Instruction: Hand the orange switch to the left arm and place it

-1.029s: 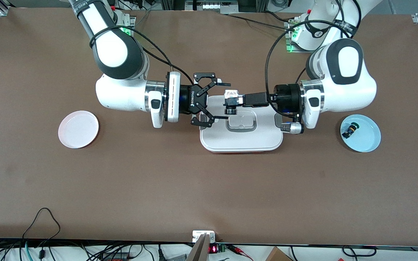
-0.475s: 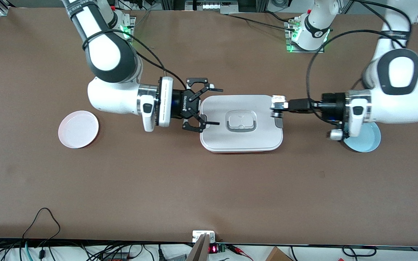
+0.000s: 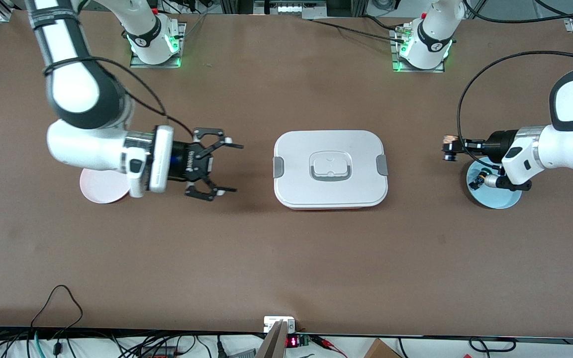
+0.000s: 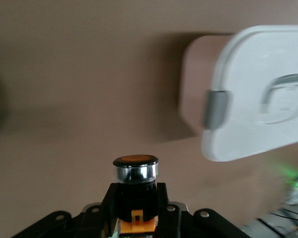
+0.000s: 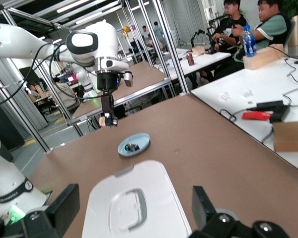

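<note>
Holding: left pincer (image 3: 449, 149), tilted steeply down high above the table (image 3: 286, 258) beside the blue plate (image 3: 503, 199), clamps the orange switch (image 4: 135, 171).
Right pincer (image 3: 227, 168): fingers spread, empty, between pink plate (image 3: 95, 191) and box (image 3: 330, 169).
Hidden: pink plate partly under the right arm.

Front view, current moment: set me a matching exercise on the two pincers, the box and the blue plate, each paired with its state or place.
Things:
1. left pincer
2. right pincer
3. box
4. blue plate

States:
a. open and empty, over the table beside the pink plate
b. lid on, mid-table between the two pincers
c. has a small dark part lying on it
d. shut on the orange switch

Pairs: 1-d, 2-a, 3-b, 4-c
</note>
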